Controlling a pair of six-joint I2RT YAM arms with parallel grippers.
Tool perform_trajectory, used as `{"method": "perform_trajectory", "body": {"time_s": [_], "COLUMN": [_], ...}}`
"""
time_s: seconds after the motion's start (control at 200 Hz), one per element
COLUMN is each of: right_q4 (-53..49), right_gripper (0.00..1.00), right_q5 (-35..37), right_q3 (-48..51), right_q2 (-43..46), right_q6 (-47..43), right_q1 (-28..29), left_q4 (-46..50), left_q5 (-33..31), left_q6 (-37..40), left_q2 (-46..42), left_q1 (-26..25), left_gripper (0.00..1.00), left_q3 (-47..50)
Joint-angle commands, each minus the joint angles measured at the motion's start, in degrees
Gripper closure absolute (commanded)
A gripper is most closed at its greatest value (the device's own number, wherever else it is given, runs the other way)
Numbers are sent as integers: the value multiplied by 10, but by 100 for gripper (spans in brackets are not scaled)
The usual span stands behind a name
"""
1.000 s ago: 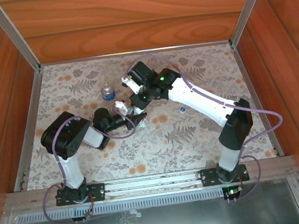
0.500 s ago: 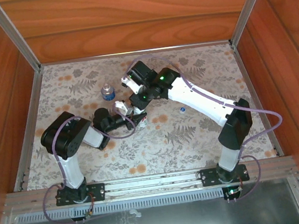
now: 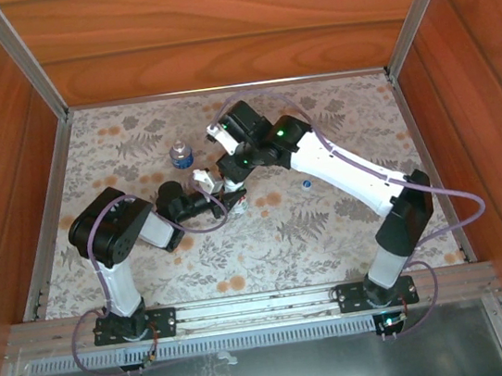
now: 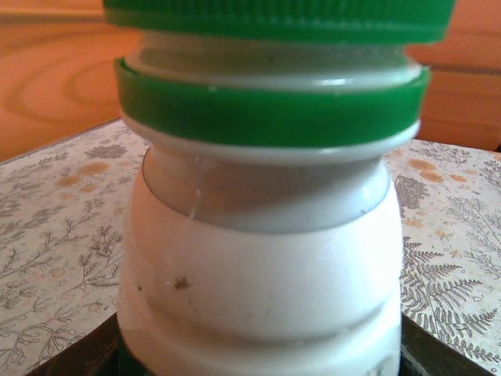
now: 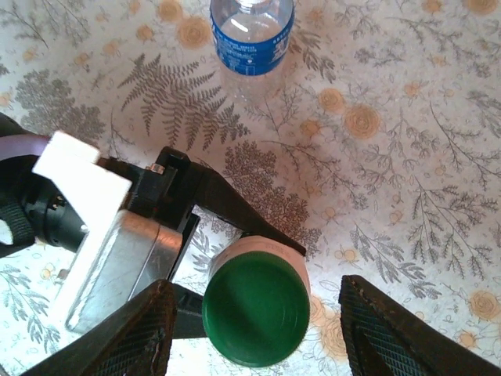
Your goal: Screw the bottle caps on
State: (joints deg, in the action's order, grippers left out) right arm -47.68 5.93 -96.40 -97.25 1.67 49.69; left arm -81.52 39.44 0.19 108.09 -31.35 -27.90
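My left gripper [image 3: 218, 198] is shut on the white bottle [image 4: 258, 282], which stands upright on the table. The dark green cap [image 5: 257, 313] sits on the bottle's neck; a strip of white thread shows between the cap [image 4: 274, 17] and the green collar ring [image 4: 266, 113]. My right gripper [image 5: 262, 338] hangs directly over the cap, open, with its fingers [image 5: 133, 337] standing off either side and touching nothing. The clear bottle with the blue label [image 5: 252, 35] stands uncapped farther back [image 3: 179, 153]. The small blue cap [image 3: 306, 182] lies on the table right of the grippers.
The floral tablecloth [image 3: 268, 242] covers the table, with wooden walls on three sides. The left gripper's body and camera mount [image 5: 102, 227] crowd the white bottle's left side. Open cloth lies to the right and front.
The right gripper's jaws have spread apart off the green cap. The right arm's elbow has shifted slightly right. The left gripper and the white bottle have stayed still.
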Motion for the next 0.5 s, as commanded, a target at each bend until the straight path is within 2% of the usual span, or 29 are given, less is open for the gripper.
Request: {"method": "perform_trajectory", "body": {"time_s": [0.0,0.195,0.495], "right_q4": [23,37,47], "right_gripper": [42,44,55], "right_q5": [-1,-31,-69], "right_q3": [23,47,72], "right_q2": [16,16,16], "right_q6": [23,22,36], "right_q1": [-17,-27,-40], "left_q4": [7,6,7], "left_q5": [19,19,19], "left_q6": [2,2,1], "left_q2": [9,8,7], "left_q1": [3,3,3], "left_gripper": [46,46,46], "left_q3": [4,4,4]}}
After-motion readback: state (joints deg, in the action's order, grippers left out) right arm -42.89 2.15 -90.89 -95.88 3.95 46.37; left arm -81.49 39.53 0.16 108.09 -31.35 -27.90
